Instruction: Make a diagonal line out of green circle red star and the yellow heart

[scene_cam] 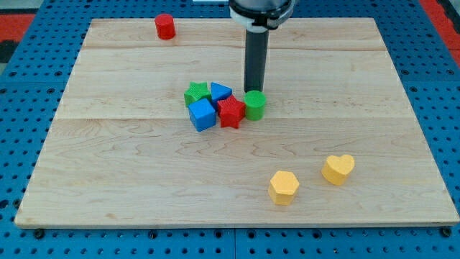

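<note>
My tip (252, 91) is seen at centre frame, touching the green circle's (255, 104) top edge; the red star (231, 112) adjoins its left. The yellow heart (338, 168) lies lower right, lobes pointing upper right. No gripper is fitted.

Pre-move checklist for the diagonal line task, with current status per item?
1. My tip located: ok, right behind the green circle, on its top side in the view.
2. Green circle free to push: not ok, it touches the red star.
3. Red star free: not ok, packed against the blue cube, blue triangle and green circle.
4. Yellow heart free: ok, alone at lower right, apart from the yellow hexagon.
5. Diagonal formed: not ok.
</note>
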